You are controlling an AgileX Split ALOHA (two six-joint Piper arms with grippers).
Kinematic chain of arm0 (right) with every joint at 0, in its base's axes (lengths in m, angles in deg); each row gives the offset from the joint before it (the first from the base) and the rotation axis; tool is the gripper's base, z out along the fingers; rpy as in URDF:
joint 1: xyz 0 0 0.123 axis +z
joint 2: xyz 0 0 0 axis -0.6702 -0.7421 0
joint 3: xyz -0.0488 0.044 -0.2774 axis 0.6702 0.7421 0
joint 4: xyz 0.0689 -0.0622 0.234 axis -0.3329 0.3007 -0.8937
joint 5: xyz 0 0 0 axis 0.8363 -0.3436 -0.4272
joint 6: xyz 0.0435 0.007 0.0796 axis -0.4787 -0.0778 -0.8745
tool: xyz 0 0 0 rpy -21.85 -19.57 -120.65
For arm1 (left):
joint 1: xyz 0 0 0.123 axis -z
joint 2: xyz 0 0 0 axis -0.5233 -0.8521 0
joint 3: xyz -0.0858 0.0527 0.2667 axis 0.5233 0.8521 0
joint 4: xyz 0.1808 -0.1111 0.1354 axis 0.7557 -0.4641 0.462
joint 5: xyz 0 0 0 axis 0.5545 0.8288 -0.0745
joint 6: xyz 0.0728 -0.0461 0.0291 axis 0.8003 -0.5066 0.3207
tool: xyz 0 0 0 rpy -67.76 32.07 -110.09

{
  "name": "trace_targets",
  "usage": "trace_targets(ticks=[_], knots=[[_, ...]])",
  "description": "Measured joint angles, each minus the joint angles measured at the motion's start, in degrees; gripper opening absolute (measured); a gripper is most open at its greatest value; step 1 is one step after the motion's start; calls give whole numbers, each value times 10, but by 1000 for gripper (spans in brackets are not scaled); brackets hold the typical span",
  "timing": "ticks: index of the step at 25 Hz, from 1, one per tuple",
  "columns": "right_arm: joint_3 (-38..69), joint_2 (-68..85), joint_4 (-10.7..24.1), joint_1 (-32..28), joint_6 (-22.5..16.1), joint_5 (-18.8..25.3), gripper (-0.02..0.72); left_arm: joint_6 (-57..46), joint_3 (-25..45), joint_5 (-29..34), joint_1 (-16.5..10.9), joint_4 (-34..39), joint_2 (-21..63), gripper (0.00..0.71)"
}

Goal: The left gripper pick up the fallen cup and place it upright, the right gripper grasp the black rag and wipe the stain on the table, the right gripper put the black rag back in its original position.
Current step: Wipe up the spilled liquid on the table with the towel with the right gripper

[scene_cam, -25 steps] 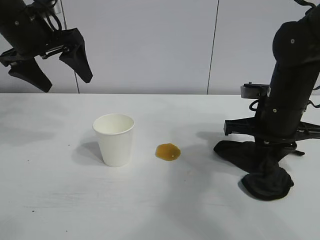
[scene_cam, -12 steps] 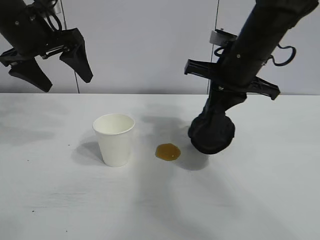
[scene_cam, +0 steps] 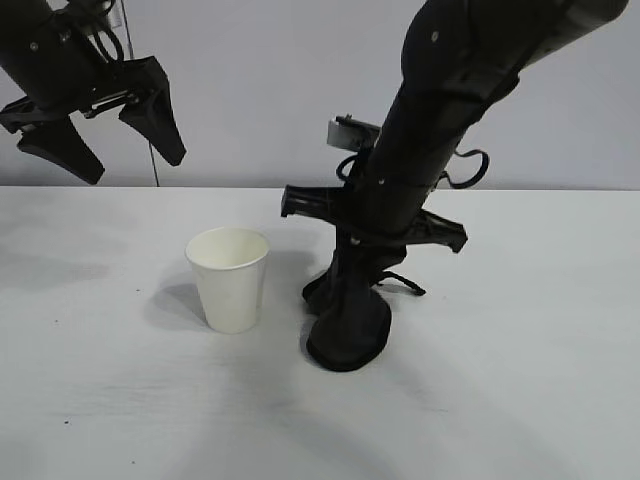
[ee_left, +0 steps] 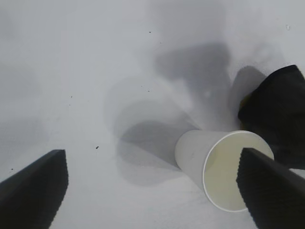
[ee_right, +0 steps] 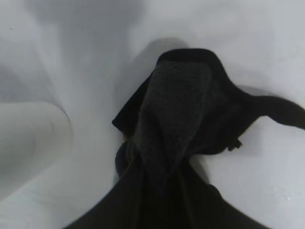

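Observation:
The white paper cup [scene_cam: 228, 278] stands upright on the white table [scene_cam: 520, 400], left of centre. My left gripper [scene_cam: 132, 165] hangs open and empty high above the table's left side. In the left wrist view its fingers [ee_left: 33, 191] are spread wide, with the cup [ee_left: 190, 152] below. My right gripper [scene_cam: 355, 265] is shut on the black rag [scene_cam: 349, 335] and presses it onto the table just right of the cup. In the right wrist view the rag [ee_right: 181, 119] bunches out below the gripper. The stain is hidden under the rag.
A grey wall [scene_cam: 300, 90] rises behind the table's back edge. The right arm [scene_cam: 450, 90] leans in from the upper right over the table's middle. The cup's wall [ee_right: 28, 143] shows close beside the rag in the right wrist view.
My right gripper lifted the rag from the table's right side, carried it left and set it down on the stain, which is now covered. The left gripper and cup have not moved.

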Motion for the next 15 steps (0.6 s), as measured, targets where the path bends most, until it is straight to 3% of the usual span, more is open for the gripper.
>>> trace_targets(ticks=[5, 11, 15], knots=[[-2, -17, 9, -1, -25, -2, 89, 0, 0, 1, 0, 0, 0, 694], [-7, -17, 110, -49, -92, -5, 89, 0, 0, 1, 0, 0, 0, 694], [-7, -10, 145, -95, -103, 4, 89, 0, 0, 1, 0, 0, 0, 694]])
